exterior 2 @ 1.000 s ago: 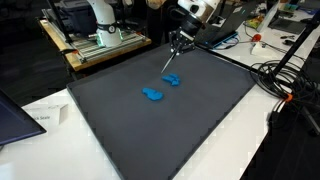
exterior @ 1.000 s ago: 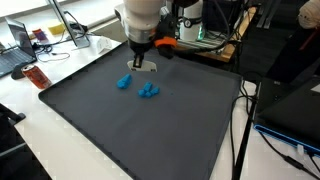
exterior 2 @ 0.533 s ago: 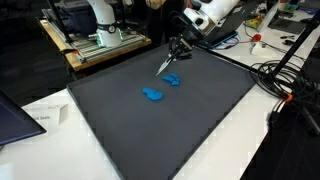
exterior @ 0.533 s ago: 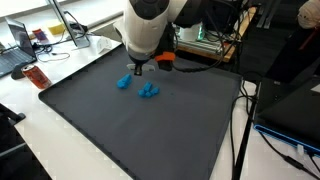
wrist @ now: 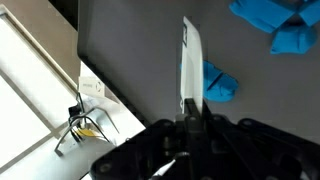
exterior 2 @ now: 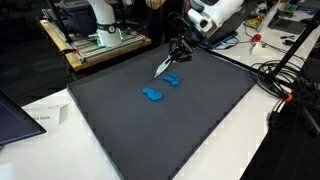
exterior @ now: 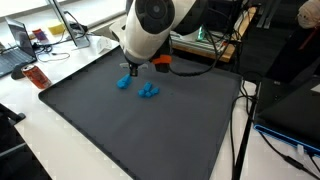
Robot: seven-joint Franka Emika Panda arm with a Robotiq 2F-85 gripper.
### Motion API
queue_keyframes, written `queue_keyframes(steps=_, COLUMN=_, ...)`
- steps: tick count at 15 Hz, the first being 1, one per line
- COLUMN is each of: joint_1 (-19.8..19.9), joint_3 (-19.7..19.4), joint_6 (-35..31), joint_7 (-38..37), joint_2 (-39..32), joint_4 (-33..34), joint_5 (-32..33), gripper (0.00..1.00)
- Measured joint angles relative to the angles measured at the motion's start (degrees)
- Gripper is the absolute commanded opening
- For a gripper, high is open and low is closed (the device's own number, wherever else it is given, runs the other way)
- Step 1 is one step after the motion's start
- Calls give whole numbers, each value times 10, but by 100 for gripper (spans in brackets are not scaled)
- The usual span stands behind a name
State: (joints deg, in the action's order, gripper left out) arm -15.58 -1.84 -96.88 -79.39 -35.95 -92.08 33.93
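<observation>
My gripper (exterior: 133, 67) (exterior 2: 177, 51) (wrist: 190, 118) is shut on a thin white flat tool (wrist: 190, 60) (exterior 2: 163, 67) that sticks out past the fingers. The tool slants down toward the dark mat (exterior: 130, 130) (exterior 2: 200, 120), its tip just beside a small blue piece (exterior: 124, 82) (exterior 2: 172, 80) (wrist: 218, 83). A second, larger blue piece (exterior: 149, 91) (exterior 2: 153, 95) (wrist: 280, 25) lies a little apart from the first. Whether the tip touches the mat or the blue piece is not clear.
A red object (exterior: 36, 77) and a laptop (exterior: 15, 55) lie beyond the mat's edge. Dark monitors (exterior: 290, 100) and cables (exterior 2: 280, 80) flank it. White paper (exterior 2: 40, 118) sits near a corner; a metal frame (exterior 2: 100, 40) stands behind.
The arm has leaned over and the wrist has tilted, so the white tool now slants toward the small blue piece. Both blue pieces lie where they were.
</observation>
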Motion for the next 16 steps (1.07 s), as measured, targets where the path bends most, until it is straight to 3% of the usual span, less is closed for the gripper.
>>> queue_keyframes(steps=9, joint_1=3, joint_3=-13, joint_6=28, joint_7=61, joint_2=-3, joint_4=0, joint_5=76, gripper=1)
queue_keyframes(steps=16, joint_1=37, joint_3=-15, joint_6=-18, joint_7=109, joint_2=-13, joint_4=-7, joint_5=105, gripper=1)
